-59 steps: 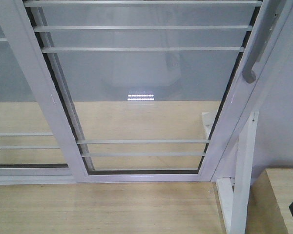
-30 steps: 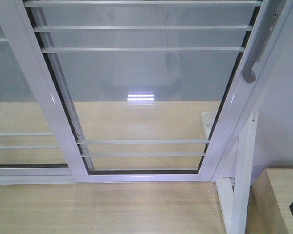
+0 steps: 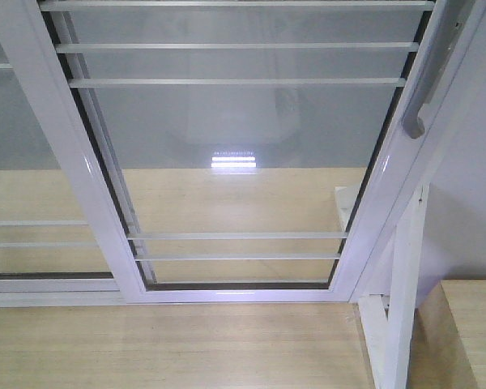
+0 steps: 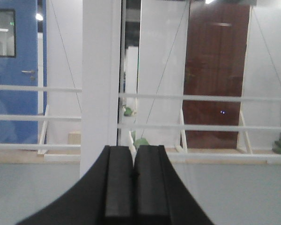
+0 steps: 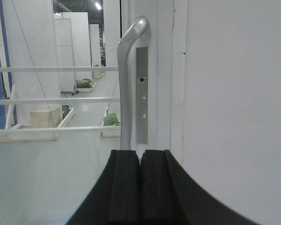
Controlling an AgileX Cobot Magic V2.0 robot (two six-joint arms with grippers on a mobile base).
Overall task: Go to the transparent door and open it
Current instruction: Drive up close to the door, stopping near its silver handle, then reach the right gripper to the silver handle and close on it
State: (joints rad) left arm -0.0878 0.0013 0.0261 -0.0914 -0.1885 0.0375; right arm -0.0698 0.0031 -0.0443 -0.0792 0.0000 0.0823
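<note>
The transparent door has a glossy white frame and grey handle; the floor is pale wood-grain.

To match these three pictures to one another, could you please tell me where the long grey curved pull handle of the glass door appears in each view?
Front-facing: the long grey curved pull handle slants along the glossy white stile at the upper right.
Left wrist: not in it.
Right wrist: upright at centre, rising just above the right gripper.
Shared landmark: the thin horizontal white bars.
</note>
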